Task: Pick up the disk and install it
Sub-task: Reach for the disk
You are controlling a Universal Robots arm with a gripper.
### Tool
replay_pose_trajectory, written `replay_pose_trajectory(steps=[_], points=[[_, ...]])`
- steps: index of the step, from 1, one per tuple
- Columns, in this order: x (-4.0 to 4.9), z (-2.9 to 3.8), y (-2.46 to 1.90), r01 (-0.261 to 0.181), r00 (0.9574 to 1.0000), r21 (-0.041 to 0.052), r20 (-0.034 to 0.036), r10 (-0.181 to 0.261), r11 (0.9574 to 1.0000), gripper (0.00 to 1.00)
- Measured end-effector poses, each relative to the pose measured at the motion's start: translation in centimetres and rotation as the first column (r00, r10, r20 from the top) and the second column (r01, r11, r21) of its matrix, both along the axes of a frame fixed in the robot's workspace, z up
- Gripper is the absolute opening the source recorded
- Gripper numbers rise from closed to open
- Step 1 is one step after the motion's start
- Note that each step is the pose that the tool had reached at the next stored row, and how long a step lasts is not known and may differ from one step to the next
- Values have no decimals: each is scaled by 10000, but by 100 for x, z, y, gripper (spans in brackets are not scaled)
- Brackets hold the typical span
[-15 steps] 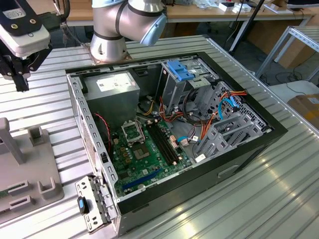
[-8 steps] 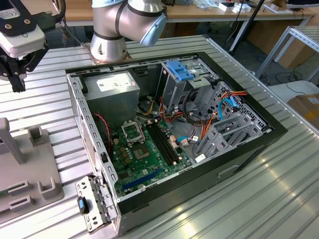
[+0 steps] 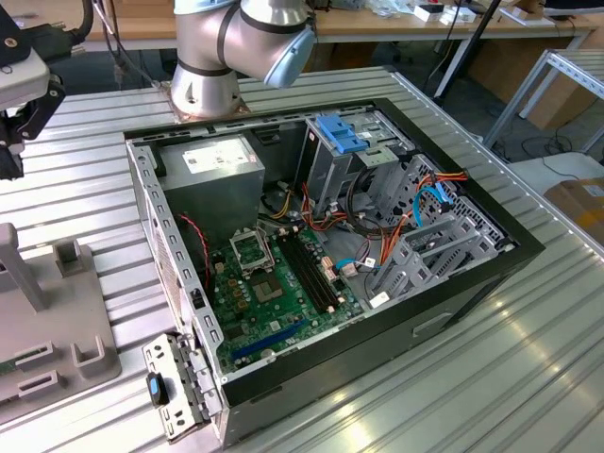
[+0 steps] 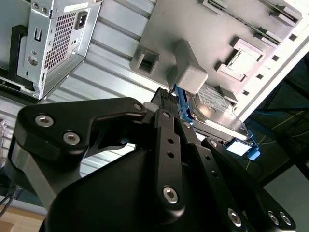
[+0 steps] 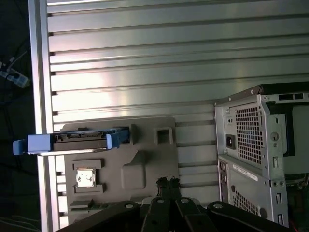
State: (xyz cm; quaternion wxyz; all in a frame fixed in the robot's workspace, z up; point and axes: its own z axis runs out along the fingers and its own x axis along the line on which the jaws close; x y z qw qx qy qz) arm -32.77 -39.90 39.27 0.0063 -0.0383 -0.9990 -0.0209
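A black robot gripper (image 5: 169,182) hangs over a grey plastic tray (image 5: 145,169) that rests on a ribbed metal table (image 5: 169,63). The gripper is closed, but it has hold of nothing. The disk (image 5: 79,140) sits at the far edge of the tray, well apart from the gripper. In the first wrist view it is seen edge-on, a thin grey slab with bright blue rail ends. In the second wrist view the disk (image 4: 217,108) shows its silver face and white label just past the gripper (image 4: 168,92). In the exterior view an open computer case (image 3: 472,274) lies on its side on the table, with a green circuit board (image 3: 274,302), a grey power box (image 3: 212,165) and a blue bracket (image 3: 340,132) inside. The arm's base (image 3: 203,85) stands behind the case.
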Motion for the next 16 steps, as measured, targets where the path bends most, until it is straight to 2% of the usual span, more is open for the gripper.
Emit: replay_pose_trajectory(steps=[12,16], points=[[-22,0,0,0,10000,0,0,0,10000,11],[-54,0,0,1,10000,0,0,-1,10000,11]])
